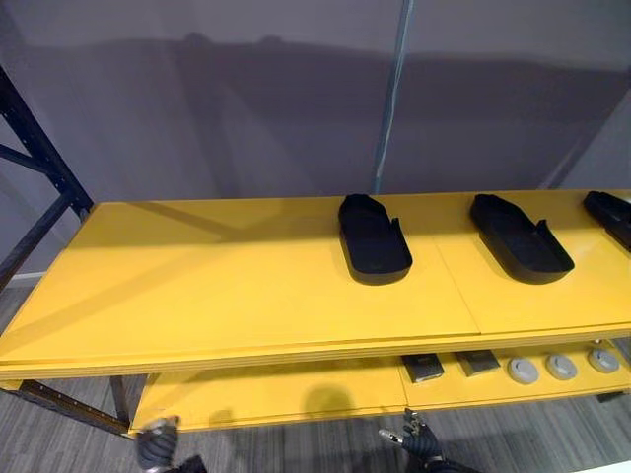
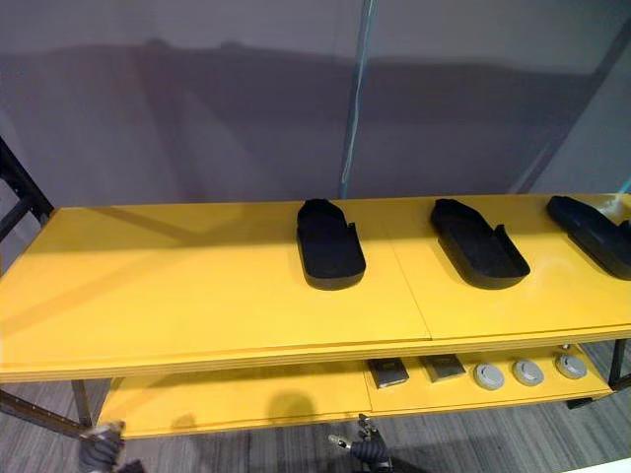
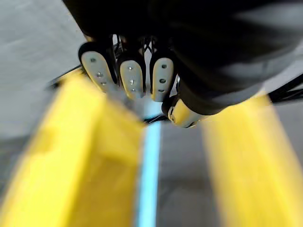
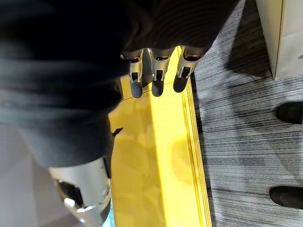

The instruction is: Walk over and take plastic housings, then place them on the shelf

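Left robot hand (image 1: 158,443) and right robot hand (image 1: 419,439), lower edge of the head views: both hang low before the rack, fingers loosely straight and apart from the thumb, holding nothing. Upper shelf board (image 1: 227,296), yellow, across the middle of the frame: it carries three black plastic housings lying well apart, the centre housing (image 1: 373,239), the second housing (image 1: 520,237) to its right, and the third housing (image 1: 611,212) cut off by the right edge. Each is a shallow, thin-walled tray, rounded at the near end. Each probably handles as light, stiff and rather smooth. The raised side wall looks the best hold, thumb inside and fingers outside, near mid-length to keep it level. Lower shelf board (image 1: 266,394), lower right: dark flat blocks (image 1: 424,368) and grey discs (image 1: 562,367).
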